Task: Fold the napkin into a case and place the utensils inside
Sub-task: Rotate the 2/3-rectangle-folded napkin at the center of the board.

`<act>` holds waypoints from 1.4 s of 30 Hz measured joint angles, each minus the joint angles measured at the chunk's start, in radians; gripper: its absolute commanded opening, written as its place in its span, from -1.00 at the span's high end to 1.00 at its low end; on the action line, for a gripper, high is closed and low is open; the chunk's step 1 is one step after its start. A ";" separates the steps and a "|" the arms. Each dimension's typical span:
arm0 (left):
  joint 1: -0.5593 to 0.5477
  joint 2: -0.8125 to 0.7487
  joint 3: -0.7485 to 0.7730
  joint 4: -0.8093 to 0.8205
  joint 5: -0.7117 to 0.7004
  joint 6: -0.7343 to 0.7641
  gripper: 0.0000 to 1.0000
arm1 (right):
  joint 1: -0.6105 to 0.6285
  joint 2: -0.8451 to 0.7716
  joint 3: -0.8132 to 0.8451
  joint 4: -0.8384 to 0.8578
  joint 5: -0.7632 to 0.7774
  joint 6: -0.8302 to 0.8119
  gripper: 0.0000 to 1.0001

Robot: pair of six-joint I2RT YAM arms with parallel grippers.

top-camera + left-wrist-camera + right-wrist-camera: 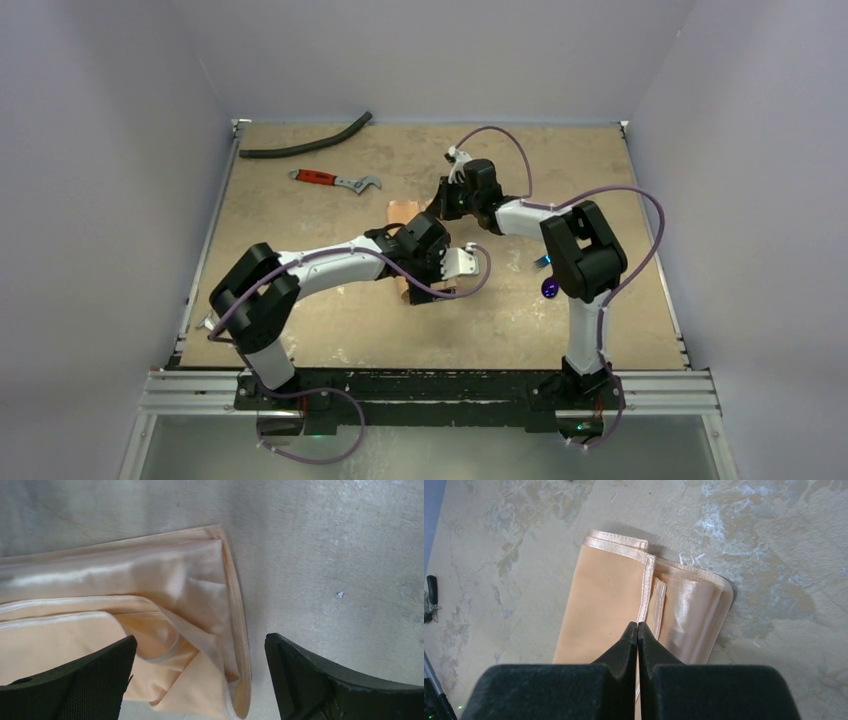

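Lying folded into a narrow strip mid-scene on the table [330, 330], the napkin [398, 213] is half hidden under both arms. The left gripper [200, 640] hangs over its near end, jaws spread wide, holding nothing. The right gripper [638, 626] is closed tight, tips together on the hem at the far end; whether cloth is pinched I cannot tell. The fork [541, 262] and spoon [549, 289] lie to the right, beside the right arm.

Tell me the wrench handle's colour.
The wrench handle is red, seen best in the top external view.
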State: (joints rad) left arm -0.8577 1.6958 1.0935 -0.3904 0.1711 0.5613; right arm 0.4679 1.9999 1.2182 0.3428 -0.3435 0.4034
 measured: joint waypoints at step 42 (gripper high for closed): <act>-0.004 -0.155 -0.282 0.064 -0.135 0.789 -0.89 | -0.058 -0.290 -0.413 0.110 0.279 0.226 1.00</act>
State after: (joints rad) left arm -0.8619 1.5406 0.8116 -0.3260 0.0357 1.3499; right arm 0.4099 1.7100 0.8051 0.4530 -0.0647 0.6292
